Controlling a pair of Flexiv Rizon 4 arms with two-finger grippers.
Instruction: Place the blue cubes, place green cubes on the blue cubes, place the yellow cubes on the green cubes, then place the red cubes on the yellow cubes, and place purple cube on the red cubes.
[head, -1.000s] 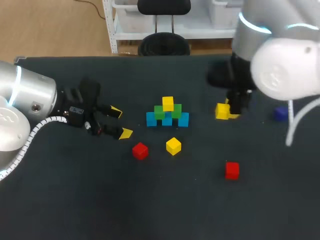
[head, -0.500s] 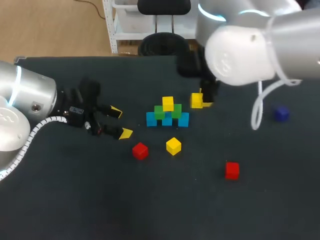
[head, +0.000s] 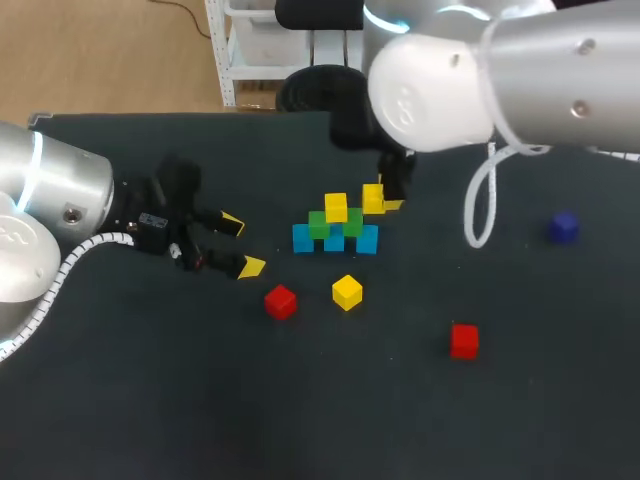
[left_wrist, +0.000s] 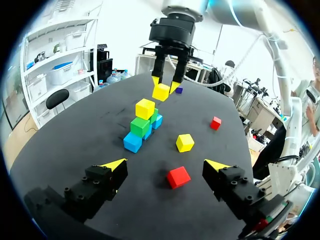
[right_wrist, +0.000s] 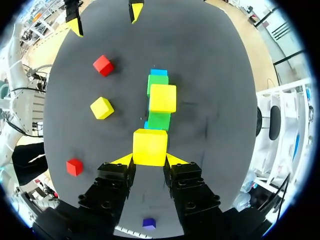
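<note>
The yellow layer is the step in hand. The right jaws pinch a yellow cube (right_wrist: 150, 146) from 2 sides and hold it clear of the desk (head: 150, 400), at about the height of the stack's top by my reading. The stack stands just ahead of these jaws: a row of blue cubes (head: 303, 238) on the desk, green cubes (right_wrist: 159, 120) on them, and 1 placed yellow cube (right_wrist: 162, 98) on the green. The near green one shows a bare top between the held cube and the placed one. Whether the placed yellow rests on 1 green cube or bridges 2 is hard to tell from these views.

The left jaws are spread wide and hold nothing, low over the desk and well apart from the stack. Ahead of them lies a red cube (left_wrist: 178, 176), with a loose yellow cube (left_wrist: 184, 142) beyond it. A 2nd red cube (head: 464, 340) and the purple cube (head: 562, 227) lie beside and behind the right jaws, untouched.

As I judge it, the next move calls for carrying the held cube forward until it is square over the bare green top. It should then be lowered gently, with the jaws spread only once it sits flat. The risk is a nudge against the placed yellow, which could upset the stack.
</note>
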